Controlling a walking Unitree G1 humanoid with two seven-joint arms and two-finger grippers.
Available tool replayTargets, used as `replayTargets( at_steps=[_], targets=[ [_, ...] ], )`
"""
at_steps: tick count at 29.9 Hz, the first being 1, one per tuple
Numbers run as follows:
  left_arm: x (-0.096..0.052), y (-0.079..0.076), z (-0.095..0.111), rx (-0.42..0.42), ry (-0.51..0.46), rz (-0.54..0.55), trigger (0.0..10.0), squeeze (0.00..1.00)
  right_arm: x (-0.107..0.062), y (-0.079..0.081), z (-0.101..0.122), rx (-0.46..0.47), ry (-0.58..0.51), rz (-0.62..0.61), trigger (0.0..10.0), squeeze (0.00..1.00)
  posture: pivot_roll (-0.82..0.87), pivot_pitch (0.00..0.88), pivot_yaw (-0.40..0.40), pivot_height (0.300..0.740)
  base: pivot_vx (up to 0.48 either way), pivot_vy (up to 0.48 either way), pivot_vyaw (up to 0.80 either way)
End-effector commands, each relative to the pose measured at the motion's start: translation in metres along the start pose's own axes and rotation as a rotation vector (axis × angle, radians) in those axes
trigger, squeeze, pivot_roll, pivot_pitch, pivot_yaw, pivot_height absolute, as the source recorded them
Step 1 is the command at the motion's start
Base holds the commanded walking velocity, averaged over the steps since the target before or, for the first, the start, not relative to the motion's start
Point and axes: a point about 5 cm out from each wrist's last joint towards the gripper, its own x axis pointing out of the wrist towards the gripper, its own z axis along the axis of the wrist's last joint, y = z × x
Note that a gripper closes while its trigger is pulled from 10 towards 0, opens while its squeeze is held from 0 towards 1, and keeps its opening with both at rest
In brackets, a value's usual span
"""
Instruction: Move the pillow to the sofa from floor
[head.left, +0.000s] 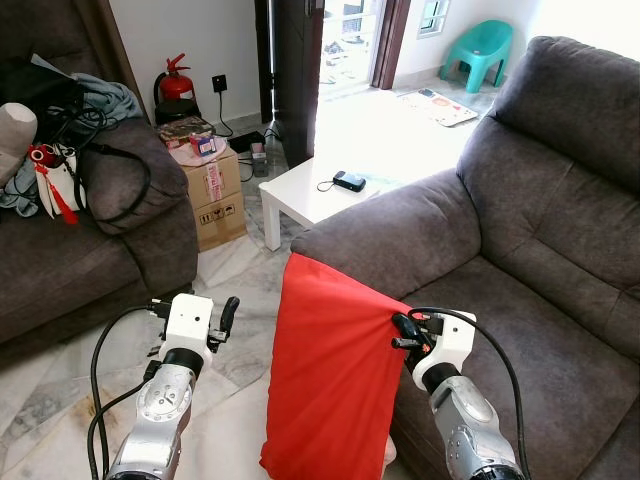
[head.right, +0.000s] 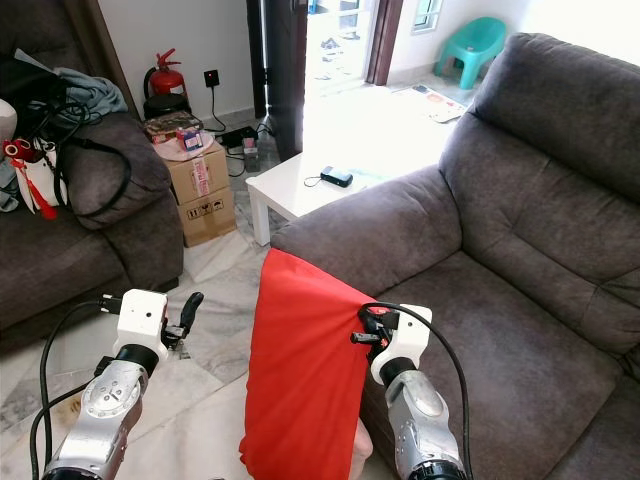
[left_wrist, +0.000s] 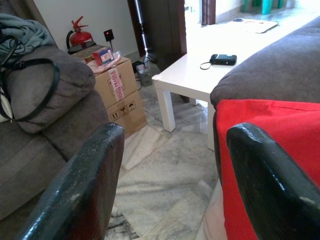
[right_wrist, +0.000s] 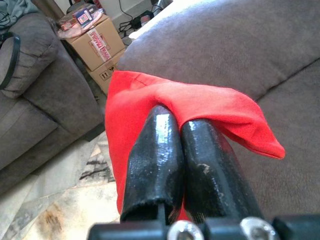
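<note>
A red pillow (head.left: 330, 370) hangs upright in front of the grey sofa (head.left: 540, 250), its top edge level with the sofa's armrest (head.left: 390, 230) and its lower end near the marble floor. My right gripper (head.left: 403, 332) is shut on the pillow's upper right corner; the right wrist view has both fingers (right_wrist: 175, 160) pressed together on the red fabric (right_wrist: 200, 107) over the seat cushion. My left gripper (head.left: 222, 320) is open, held above the floor to the left of the pillow, with nothing between its fingers (left_wrist: 85, 190).
A white low table (head.left: 320, 195) with a small black device (head.left: 349, 181) stands behind the armrest. A second grey sofa (head.left: 90, 230) with bags and clothes is at the left. A cardboard box (head.left: 215, 195) and a red fire extinguisher (head.left: 175, 85) stand by the wall.
</note>
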Motion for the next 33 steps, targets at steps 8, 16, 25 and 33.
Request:
replayTargets(
  at_steps=[8,16,25,33],
  targets=[
    [-0.003,-0.0034,-0.0057,-0.014,0.016,-0.015,10.0,0.0,0.0061,-0.0018,0.0255,-0.033,-0.127,0.002,10.0,0.0,0.09,0.0,-0.072,0.74,-0.277,0.0,0.0],
    [-0.0009,-0.0061,-0.0044,-0.02,0.014,-0.017,10.0,0.0,0.0059,-0.0047,0.0273,-0.035,-0.133,-0.01,10.0,0.0,0.08,0.0,-0.072,0.74,-0.308,0.0,0.0],
    [0.0009,-0.0096,-0.0039,-0.029,0.013,-0.02,10.0,0.0,0.004,-0.0087,0.0282,-0.04,-0.139,-0.023,10.0,0.0,0.07,0.0,-0.07,0.74,-0.31,0.0,0.0],
    [0.0027,-0.0117,-0.0034,-0.032,0.011,-0.023,10.0,0.0,0.0029,-0.0106,0.0282,-0.038,-0.14,-0.033,10.0,0.0,0.06,0.0,-0.073,0.74,-0.303,0.0,0.0]
  ],
)
